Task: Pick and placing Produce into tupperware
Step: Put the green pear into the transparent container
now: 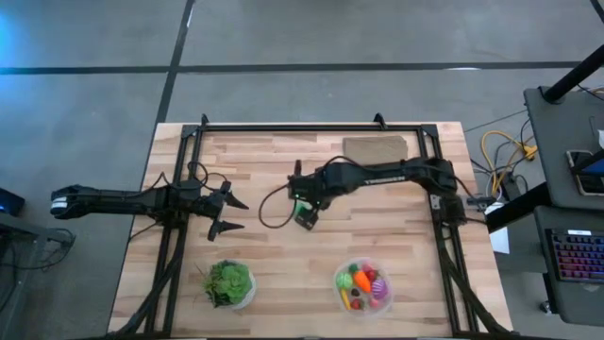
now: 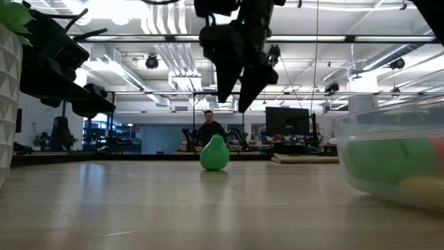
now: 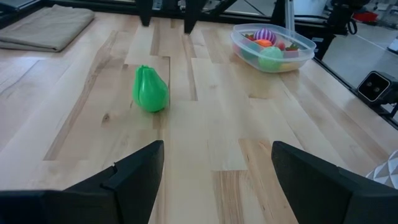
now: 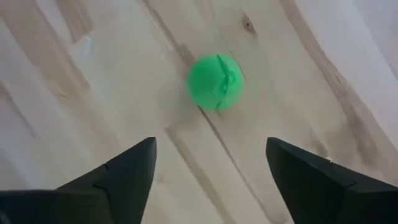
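Note:
A small green toy pear (image 2: 214, 153) stands upright on the wooden table near its middle. It also shows in the left wrist view (image 3: 150, 89) and the right wrist view (image 4: 216, 81). My right gripper (image 2: 233, 104) hangs open above the pear, fingers pointing down, clear of it. The clear round tupperware (image 1: 363, 286) sits at the near right and holds several small toy fruits and vegetables. My left gripper (image 1: 229, 213) is open and empty, level, to the left of the pear.
A white bowl of leafy greens (image 1: 229, 283) stands at the near left. A folded brown cloth (image 1: 376, 147) lies at the far edge. A black frame (image 1: 311, 127) borders the table. Bare wood lies between the pear and the tupperware.

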Controlling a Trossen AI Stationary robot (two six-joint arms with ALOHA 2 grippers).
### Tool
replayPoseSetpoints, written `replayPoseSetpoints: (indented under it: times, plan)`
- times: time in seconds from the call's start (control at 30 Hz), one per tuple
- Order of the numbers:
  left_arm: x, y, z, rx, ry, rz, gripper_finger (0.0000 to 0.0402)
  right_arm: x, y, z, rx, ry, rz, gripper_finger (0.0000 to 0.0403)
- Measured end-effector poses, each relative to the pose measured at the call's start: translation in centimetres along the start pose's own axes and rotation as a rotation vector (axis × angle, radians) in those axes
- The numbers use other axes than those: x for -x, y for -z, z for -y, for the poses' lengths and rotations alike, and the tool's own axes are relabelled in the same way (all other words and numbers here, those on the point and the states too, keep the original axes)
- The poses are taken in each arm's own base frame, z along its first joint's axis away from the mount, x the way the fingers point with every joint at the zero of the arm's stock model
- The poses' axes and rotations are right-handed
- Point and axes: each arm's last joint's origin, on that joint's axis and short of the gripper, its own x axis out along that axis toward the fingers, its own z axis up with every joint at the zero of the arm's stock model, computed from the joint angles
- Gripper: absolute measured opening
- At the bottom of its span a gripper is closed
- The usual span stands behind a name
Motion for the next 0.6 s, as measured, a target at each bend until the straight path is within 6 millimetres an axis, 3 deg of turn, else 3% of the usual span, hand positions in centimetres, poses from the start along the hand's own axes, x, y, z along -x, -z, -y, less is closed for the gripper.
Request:
replayPoseSetpoints:
  times: [0.4,0.6]
  plan:
    - [0.0,0.0,0.0,0.000,0.000,0.001,0.0283,-5.5,-0.9,0.0,0.256,0.012,-0.054,0.0321]
    - [0.0,0.0,0.0,0.000,0.000,0.000,0.0283,-5.9,-1.1,0.2,0.270,0.054,-0.036,0.0320]
